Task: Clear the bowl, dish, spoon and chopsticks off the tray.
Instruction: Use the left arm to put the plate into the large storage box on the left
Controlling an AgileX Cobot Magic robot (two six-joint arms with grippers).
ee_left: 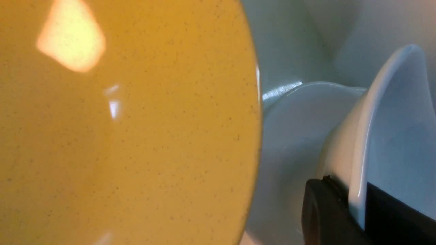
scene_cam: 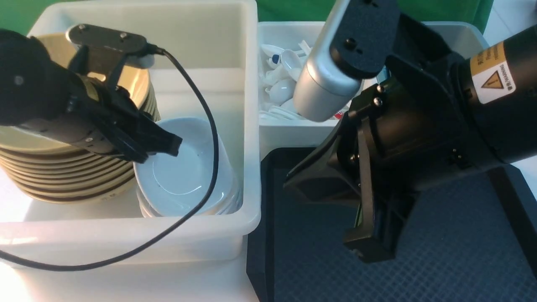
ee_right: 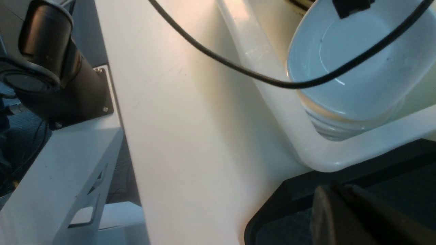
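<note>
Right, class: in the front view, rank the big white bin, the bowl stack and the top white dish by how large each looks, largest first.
1. Bin, clearly the largest.
2. Bowl stack, though partly hidden.
3. Dish, the smallest.

White tabletop [ee_right: 190, 143] carries large white bin [scene_cam: 126, 241], smaller white bin [scene_cam: 285, 136] beside it, black tray [scene_cam: 440, 251] nearer robot

Glossy white dish [scene_cam: 180, 167] tops a dish stack, its rim pinched at 10 o'clock. At its 9 o'clock, the olive-tan bowl [scene_cam: 140, 88] crowns a bowl stack. The black, diamond-textured tray [scene_cam: 440, 260] lies at 4 o'clock.
</note>
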